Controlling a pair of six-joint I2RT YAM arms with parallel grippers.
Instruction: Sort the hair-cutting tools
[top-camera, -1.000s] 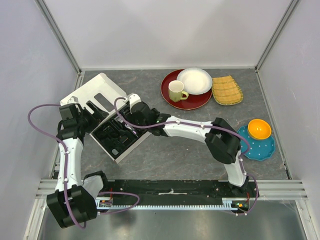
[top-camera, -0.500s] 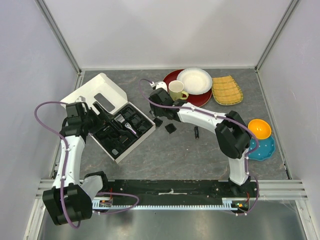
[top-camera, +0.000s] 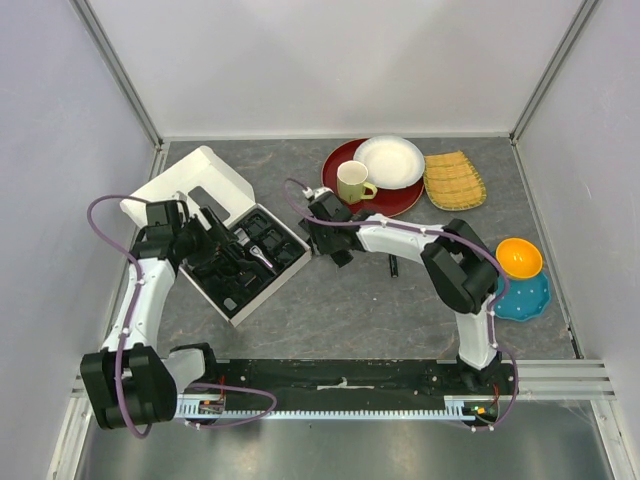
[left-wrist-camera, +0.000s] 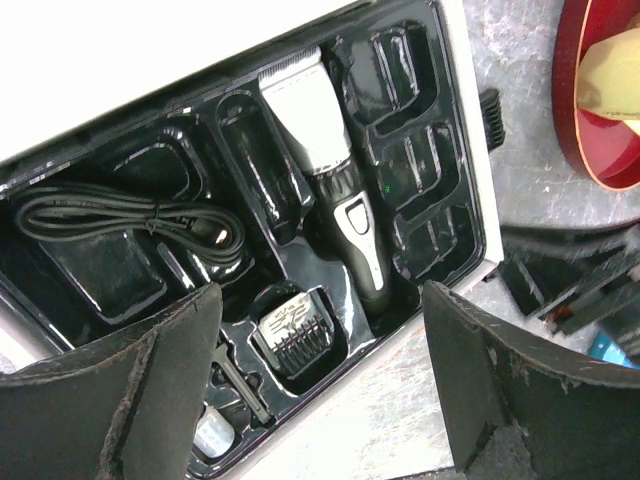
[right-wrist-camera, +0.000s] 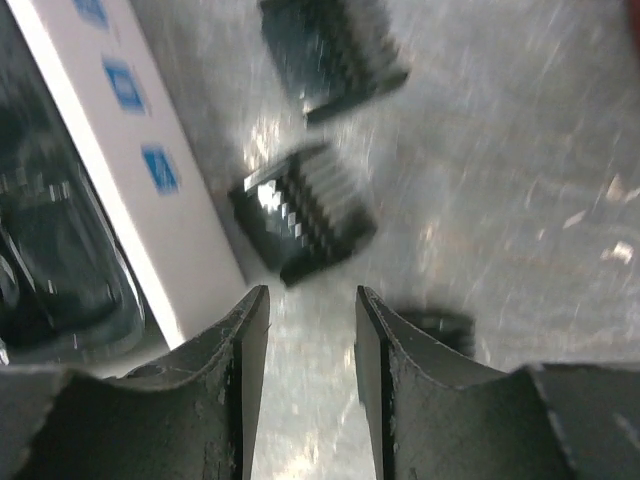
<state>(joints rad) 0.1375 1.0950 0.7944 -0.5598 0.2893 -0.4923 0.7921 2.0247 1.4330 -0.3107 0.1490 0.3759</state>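
Observation:
The black-and-silver clipper (left-wrist-camera: 335, 195) lies in the black tray (top-camera: 232, 293) of the white box, with the black cord (left-wrist-camera: 130, 215), one comb guard (left-wrist-camera: 295, 335) and the thin comb (left-wrist-camera: 240, 385). My left gripper (left-wrist-camera: 320, 400) hovers open and empty over the tray's back-left part, also seen from above (top-camera: 212, 243). My right gripper (right-wrist-camera: 310, 305) is open and empty, low over the table beside the box wall (right-wrist-camera: 130, 170). Two comb guards (right-wrist-camera: 305, 225) (right-wrist-camera: 330, 45) lie just ahead of it, and a dark piece (right-wrist-camera: 435, 325) is partly hidden behind its finger. The short black cylinder (top-camera: 393, 265) lies to its right.
The open white lid (top-camera: 190, 185) stands behind the tray. A yellow mug (top-camera: 352, 182) sits on a red plate (top-camera: 340, 203) with a white plate (top-camera: 390, 160). A bamboo mat (top-camera: 453, 180), an orange bowl (top-camera: 519, 257) and a blue plate (top-camera: 520, 298) are at the right.
My right gripper left the tray, swung right toward the mug, then came down by the guards beside the box. My left gripper moved right over the tray.

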